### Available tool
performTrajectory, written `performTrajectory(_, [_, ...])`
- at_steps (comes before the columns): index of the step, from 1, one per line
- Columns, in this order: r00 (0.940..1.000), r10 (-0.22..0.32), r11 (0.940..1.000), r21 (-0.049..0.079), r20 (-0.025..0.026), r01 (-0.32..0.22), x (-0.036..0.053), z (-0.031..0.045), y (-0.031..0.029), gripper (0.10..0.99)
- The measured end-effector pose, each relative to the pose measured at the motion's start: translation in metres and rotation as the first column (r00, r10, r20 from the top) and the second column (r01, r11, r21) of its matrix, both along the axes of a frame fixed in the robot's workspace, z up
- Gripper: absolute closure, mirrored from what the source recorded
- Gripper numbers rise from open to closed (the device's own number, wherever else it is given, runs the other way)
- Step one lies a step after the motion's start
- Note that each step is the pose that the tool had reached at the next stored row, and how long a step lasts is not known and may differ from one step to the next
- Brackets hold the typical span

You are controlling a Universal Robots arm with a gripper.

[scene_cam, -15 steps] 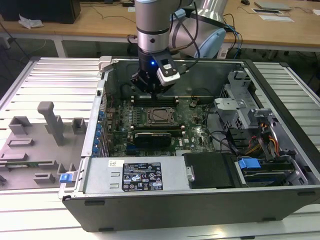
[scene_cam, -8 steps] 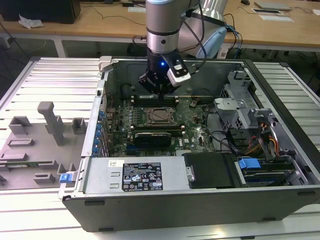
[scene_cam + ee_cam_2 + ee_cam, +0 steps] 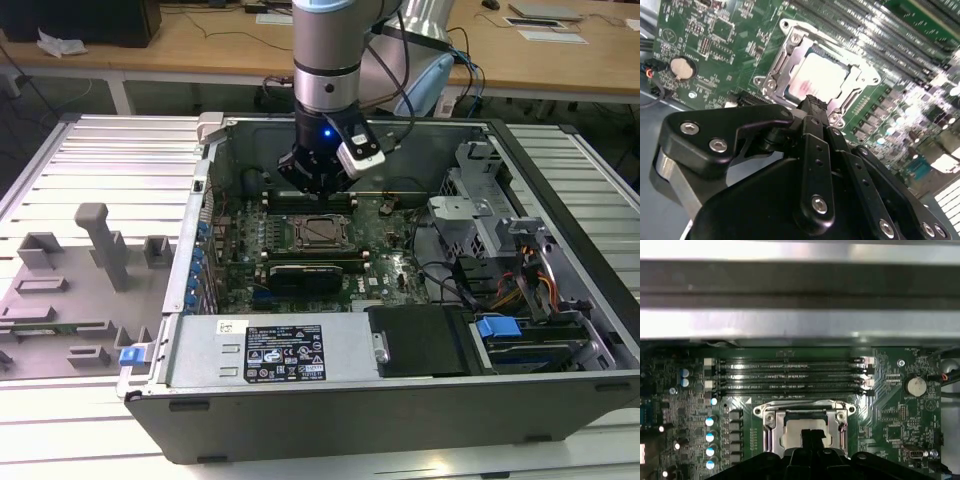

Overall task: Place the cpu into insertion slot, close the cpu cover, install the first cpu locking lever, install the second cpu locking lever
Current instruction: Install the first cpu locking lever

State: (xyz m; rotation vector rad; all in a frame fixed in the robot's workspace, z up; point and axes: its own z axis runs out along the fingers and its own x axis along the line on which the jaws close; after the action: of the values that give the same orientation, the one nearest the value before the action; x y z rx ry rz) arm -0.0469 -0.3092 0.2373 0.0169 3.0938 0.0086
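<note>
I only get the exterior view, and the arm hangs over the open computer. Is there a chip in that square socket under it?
Observer: Yes. In the second wrist view the cpu, silver-grey on top, lies in the insertion slot.
Visitor: Is anything lying on it?
Observer: The cpu cover frames it, and the chip shows through its window.
Visitor: What is behind the arm?
Observer: In the first wrist view, four long black memory slots run between the socket and the case wall.
</note>
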Motion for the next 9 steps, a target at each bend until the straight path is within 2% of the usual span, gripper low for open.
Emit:
performTrajectory(5, [1.0,0.007,0.9999,-0.009,0.0,-0.007,0.0,-0.0001,-0.0082,0.98])
performTrajectory(6, [1.0,0.009,0.9998,-0.015,-0.0001,-0.009,0.0,-0.0002,-0.0098,0.98])
performTrajectory(9, [1.0,0.01,0.9997,-0.024,-0.0006,-0.01,0.0,0.0,-0.0106,0.98])
